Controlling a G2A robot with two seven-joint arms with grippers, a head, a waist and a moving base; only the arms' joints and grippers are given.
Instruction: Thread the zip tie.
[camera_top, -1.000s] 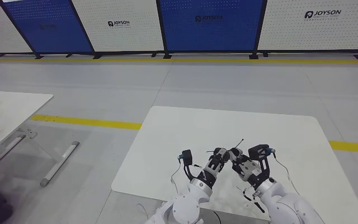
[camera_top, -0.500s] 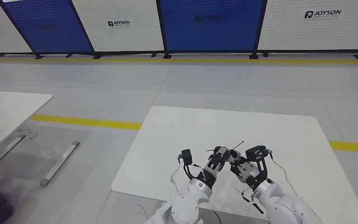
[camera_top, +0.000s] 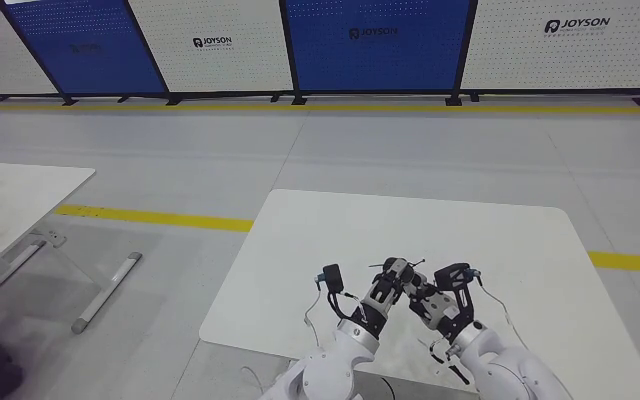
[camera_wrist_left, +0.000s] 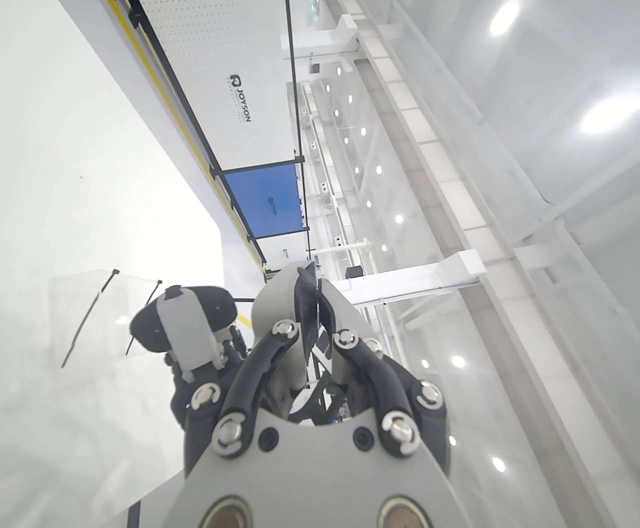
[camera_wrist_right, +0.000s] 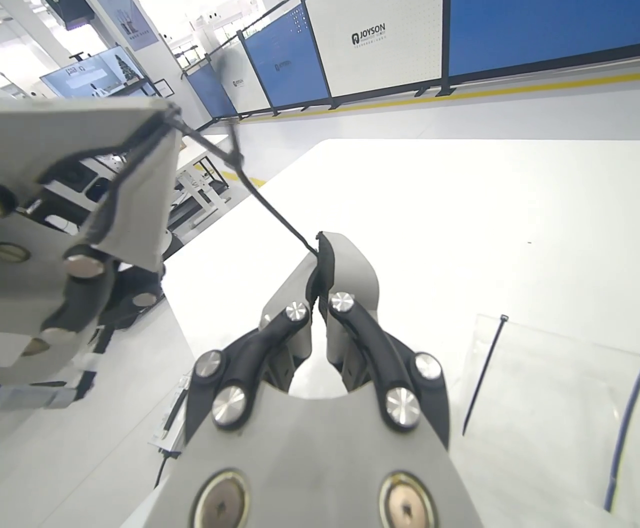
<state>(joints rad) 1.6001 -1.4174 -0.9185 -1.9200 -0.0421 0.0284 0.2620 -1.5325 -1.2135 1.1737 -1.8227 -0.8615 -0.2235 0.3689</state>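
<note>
Zip tie (camera_wrist_right: 270, 207): a black strap held in the air above the white table (camera_top: 480, 230), spanning the gap between the two grippers. One end is clamped in the right gripper (camera_wrist_right: 319, 250), whose fingers are pressed together on it. From there the strap runs in a nearly straight line to the tip of the left gripper (camera_wrist_left: 307, 282), whose fingers are also closed narrow and grip the other end. A blurred dark piece rises from the strap partway along; what it is cannot be told.

In the top view both grippers meet tip to tip over the middle of the table, well away from its near edge. The far edge and the right edge lie well apart from them, with white surface between. Beyond the left edge is grey floor, and a second table (camera_top: 30, 190) stands well apart.

A clear sheet (camera_wrist_right: 550, 380) lies flat on the table near the right gripper. A spare black zip tie (camera_wrist_right: 484, 370) rests on it, with a second black one near that tie.
</note>
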